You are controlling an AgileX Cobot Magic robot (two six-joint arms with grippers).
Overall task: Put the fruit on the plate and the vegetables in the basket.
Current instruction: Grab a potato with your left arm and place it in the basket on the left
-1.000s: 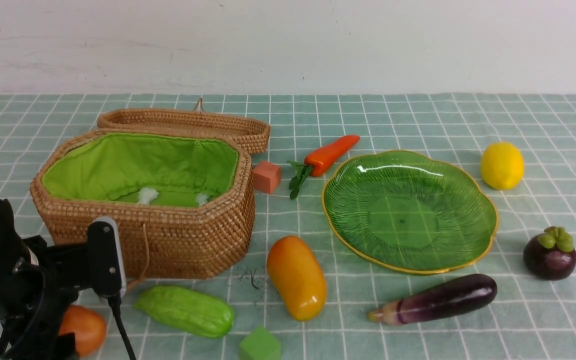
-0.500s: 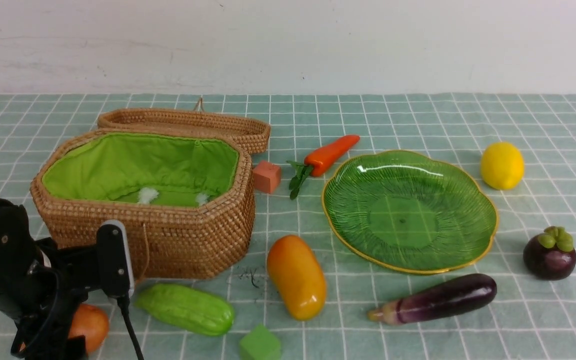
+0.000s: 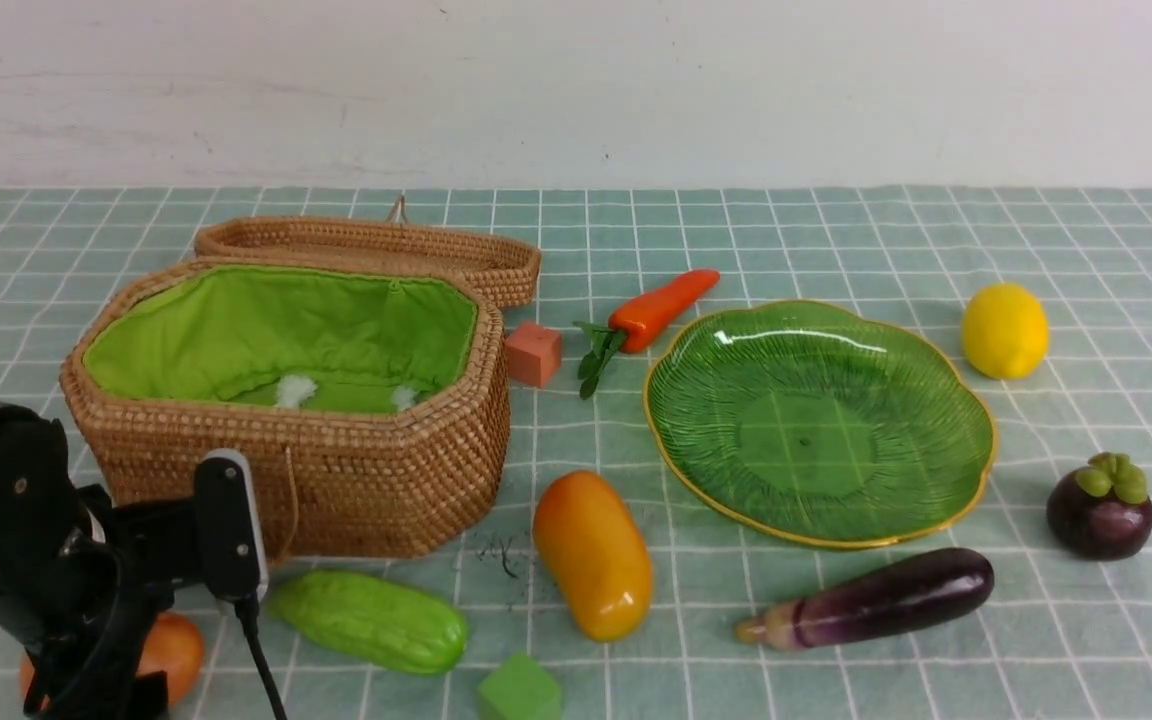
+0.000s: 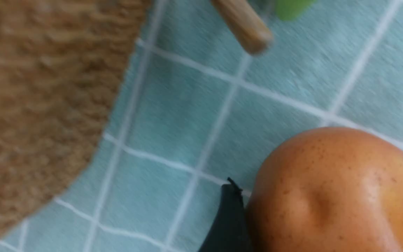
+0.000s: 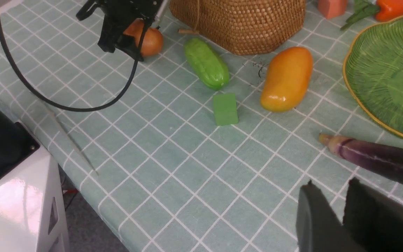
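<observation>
My left gripper [image 3: 121, 672] is low at the front left, open around the orange-brown potato [image 3: 174, 648]. One black finger [image 4: 231, 217] is beside the potato's side [image 4: 331, 196]; the other is out of view. The bumpy green gourd [image 3: 368, 620] and the mango [image 3: 591, 555] lie in front of the open wicker basket [image 3: 336, 480]. The carrot [image 3: 661, 305] lies behind the green plate [image 3: 816, 420]. The lemon [image 3: 1004, 330] and mangosteen [image 3: 1099, 510] lie to its right, the eggplant [image 3: 876, 598] in front. My right gripper [image 5: 331, 183] is slightly open and empty beside the eggplant [image 5: 380, 159].
The basket's lid [image 3: 366, 245] lies open behind it. An orange cube [image 3: 533, 352] sits by the basket's right end and a green cube [image 3: 519, 690] near the front edge. The table's front-left edge [image 5: 93, 196] drops off beside a white stand [image 5: 16, 203].
My left arm has shifted a little to the right and lower around the potato. The other toys, the basket and the plate have not moved.
</observation>
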